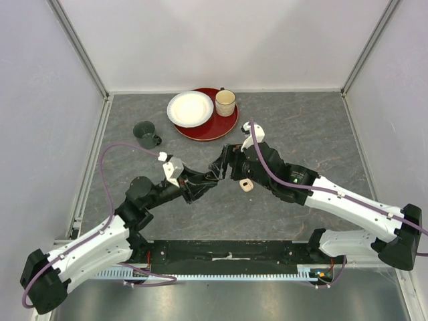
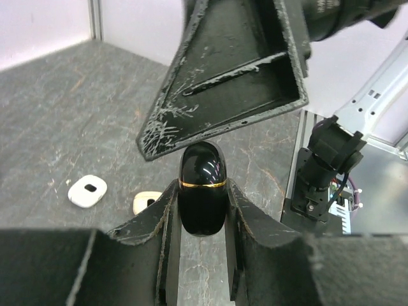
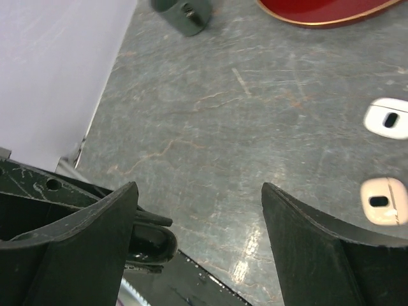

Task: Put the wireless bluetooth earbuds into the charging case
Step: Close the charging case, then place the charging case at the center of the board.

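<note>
My left gripper [image 2: 203, 191] is shut on a glossy black charging case [image 2: 203, 185] with a thin gold band, held off the table. In the top view the left gripper [image 1: 212, 177] meets my right gripper [image 1: 224, 167] at mid-table. The right gripper [image 3: 199, 217] stands open and empty; one of its fingers [image 2: 236, 76] hangs just above the case. The black case [image 3: 150, 245] shows beside the right gripper's left finger. A white pebble-like case [image 2: 87, 190] and a beige one [image 2: 146, 201] lie on the table. The wireless bluetooth earbuds case is in my left gripper.
A red tray [image 1: 207, 130] at the back holds a white plate [image 1: 190, 108] and a beige cup [image 1: 225, 102]. A dark green cup [image 1: 145, 134] stands left of it. The beige case [image 1: 246, 185] lies under the right arm. Walls close in the table's sides.
</note>
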`<state>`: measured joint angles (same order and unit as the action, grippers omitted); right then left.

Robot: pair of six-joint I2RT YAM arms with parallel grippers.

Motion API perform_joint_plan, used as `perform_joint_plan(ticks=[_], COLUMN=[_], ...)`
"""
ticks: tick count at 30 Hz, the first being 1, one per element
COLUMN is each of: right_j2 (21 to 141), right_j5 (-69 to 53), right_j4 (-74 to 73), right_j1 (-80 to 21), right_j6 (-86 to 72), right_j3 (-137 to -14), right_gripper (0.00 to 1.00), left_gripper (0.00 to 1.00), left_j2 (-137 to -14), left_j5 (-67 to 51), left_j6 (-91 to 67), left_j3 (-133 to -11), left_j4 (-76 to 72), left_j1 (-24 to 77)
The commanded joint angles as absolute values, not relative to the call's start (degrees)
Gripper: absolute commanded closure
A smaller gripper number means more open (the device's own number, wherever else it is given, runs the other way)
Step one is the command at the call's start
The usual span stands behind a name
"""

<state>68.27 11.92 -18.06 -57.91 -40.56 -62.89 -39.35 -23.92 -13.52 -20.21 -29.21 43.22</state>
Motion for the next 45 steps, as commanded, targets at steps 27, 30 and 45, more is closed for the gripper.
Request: perform_joint_plan(ticks=[27, 30, 45], right_j2=[61.0, 60.0, 59.2], right_j5=[23.6, 24.0, 23.4], right_j4=[-29.4, -29.1, -29.1], right_j1=[-46.1, -45.9, -44.0], right_j6=[-51.2, -51.0, -48.3], right_j3=[-52.9, -52.0, -52.4], right_gripper=[0.12, 0.12, 0.12], left_gripper=[0.98, 0.94, 0.53], left_j2=[-97.2, -99.7, -99.6], left_j5=[-18.5, -18.6, -15.0], left_j6=[-46.6, -47.7, -48.6], left_j3=[-42.5, -43.5, -41.1], left_j4=[-21.5, -19.7, -15.0], left_j1=[40.9, 40.6, 40.4])
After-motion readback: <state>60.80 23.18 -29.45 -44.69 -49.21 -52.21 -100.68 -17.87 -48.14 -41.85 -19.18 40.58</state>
